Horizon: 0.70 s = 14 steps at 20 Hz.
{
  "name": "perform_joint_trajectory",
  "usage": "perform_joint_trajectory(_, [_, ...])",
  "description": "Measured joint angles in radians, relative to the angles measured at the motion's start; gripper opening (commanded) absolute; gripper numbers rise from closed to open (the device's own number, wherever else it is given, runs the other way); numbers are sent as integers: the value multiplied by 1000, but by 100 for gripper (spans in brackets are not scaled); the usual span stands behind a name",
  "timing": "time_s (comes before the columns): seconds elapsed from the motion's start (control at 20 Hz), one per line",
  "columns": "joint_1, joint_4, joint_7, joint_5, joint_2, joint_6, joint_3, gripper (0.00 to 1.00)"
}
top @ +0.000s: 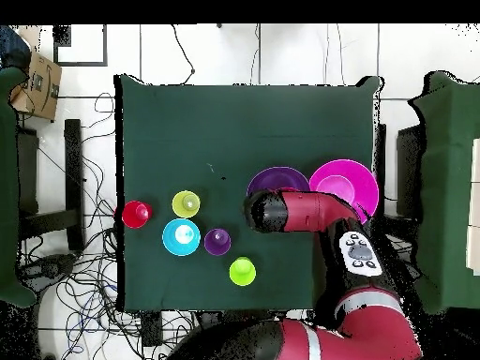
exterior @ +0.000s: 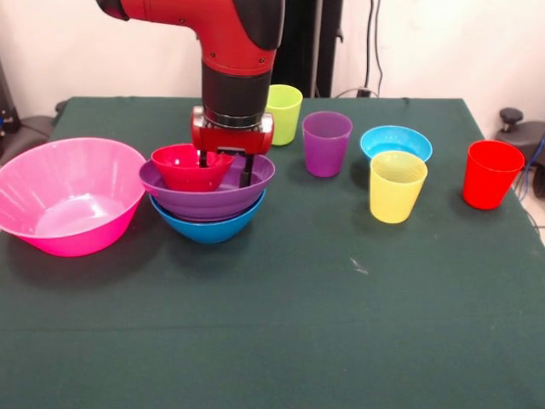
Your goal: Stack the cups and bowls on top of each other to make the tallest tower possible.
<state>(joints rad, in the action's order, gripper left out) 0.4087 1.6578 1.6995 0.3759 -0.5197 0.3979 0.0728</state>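
Note:
The tower is a small red bowl [exterior: 183,167] resting in the large purple bowl [exterior: 213,198] [top: 278,179], which sits in the medium blue bowl [exterior: 209,227]. My gripper [exterior: 226,168] hangs over the tower with its fingers apart. One finger [exterior: 203,158] is inside the red bowl, and the other is outside its right rim, down in the purple bowl. In the overhead view the arm hides the gripper. The lime green [exterior: 283,112] [top: 242,272], purple [exterior: 326,143] [top: 217,242], yellow [exterior: 397,186] [top: 186,203] and red [exterior: 491,173] [top: 136,214] cups stand upright and apart. The orange bowl is not visible.
The very large pink bowl [exterior: 68,198] [top: 354,180] sits empty just left of the tower in the front view. The small light blue bowl [exterior: 396,141] [top: 181,236] sits behind the yellow cup. Green cloth covers the table [exterior: 281,324].

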Motion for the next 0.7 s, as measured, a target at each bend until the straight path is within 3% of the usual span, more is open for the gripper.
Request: perform_joint_trajectory(0.7, [44,149,0,-21,-129,3,0,100])
